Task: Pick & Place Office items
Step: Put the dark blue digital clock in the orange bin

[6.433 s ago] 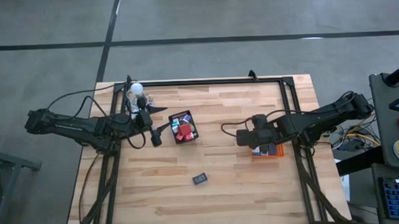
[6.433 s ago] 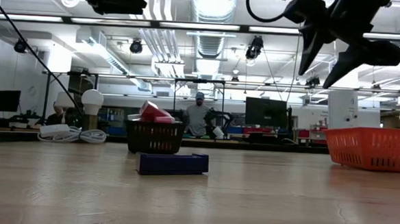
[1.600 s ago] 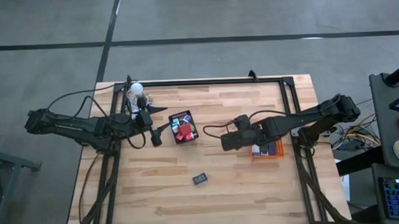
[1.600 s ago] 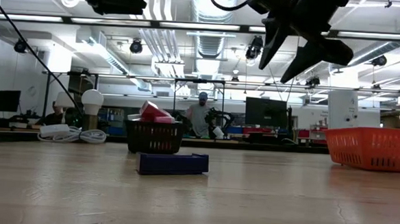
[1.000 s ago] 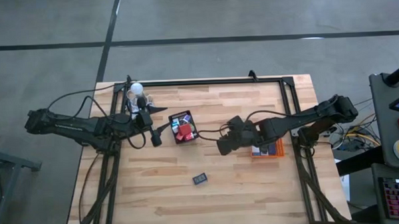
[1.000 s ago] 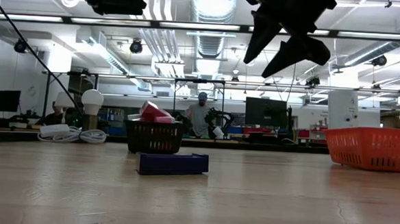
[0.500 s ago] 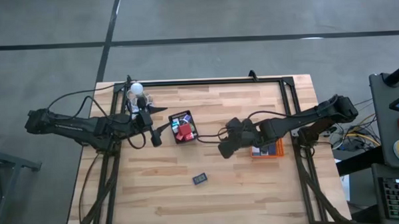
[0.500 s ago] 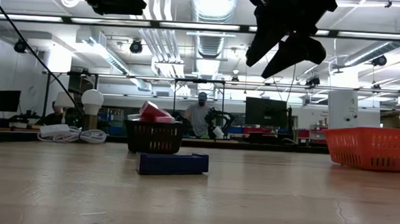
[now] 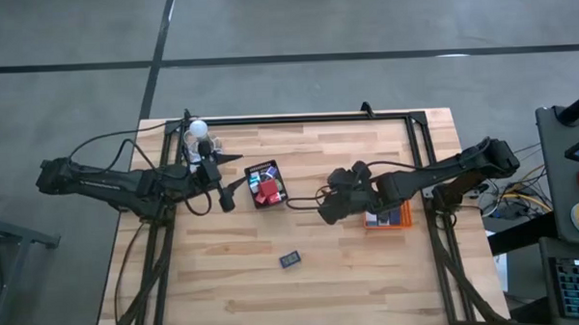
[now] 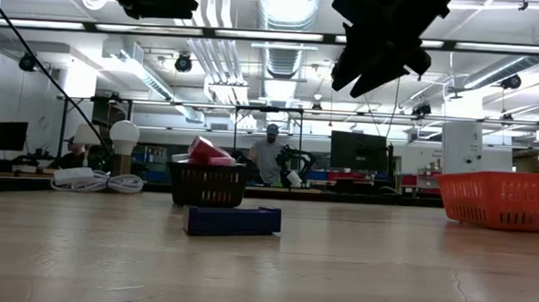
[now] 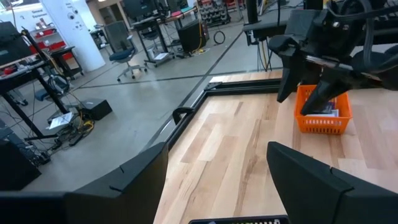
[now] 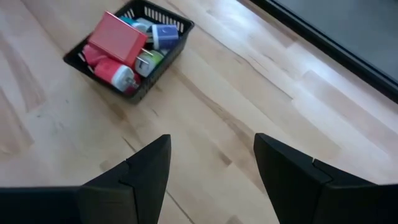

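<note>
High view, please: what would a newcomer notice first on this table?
The black mesh tray heaped with red, blue and green office items, near the table's middle. The open right gripper hangs empty between it and the orange tray. One dark flat block lies alone nearer the front.

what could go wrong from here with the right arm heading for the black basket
1. The black basket is heaped: the red box sits on top, so a reach for something underneath might tip it out.
2. The left gripper hangs open right beside the basket, and the open, empty right gripper is on the opposite side; they might collide.
3. The basket looks light, so a push might slide it.
</note>
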You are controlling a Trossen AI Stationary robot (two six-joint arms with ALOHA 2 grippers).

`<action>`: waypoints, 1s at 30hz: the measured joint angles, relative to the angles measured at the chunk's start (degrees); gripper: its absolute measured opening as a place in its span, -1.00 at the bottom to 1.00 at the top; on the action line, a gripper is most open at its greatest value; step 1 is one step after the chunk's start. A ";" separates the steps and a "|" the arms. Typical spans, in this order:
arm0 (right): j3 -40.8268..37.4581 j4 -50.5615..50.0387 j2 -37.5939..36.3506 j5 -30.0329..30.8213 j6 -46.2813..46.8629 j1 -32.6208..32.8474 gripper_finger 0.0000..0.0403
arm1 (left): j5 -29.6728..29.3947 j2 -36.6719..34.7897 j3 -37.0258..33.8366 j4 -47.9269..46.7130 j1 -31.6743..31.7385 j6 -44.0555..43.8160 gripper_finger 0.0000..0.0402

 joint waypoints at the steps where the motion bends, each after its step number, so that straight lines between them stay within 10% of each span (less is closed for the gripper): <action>1: 0.00 0.49 0.00 -0.02 -0.35 0.00 0.12 | 0.00 0.00 0.00 0.00 0.00 0.00 0.37; 30: 0.00 9.32 -0.02 -6.22 -16.32 0.26 0.12 | -0.02 -0.02 0.00 -0.04 0.00 0.00 0.37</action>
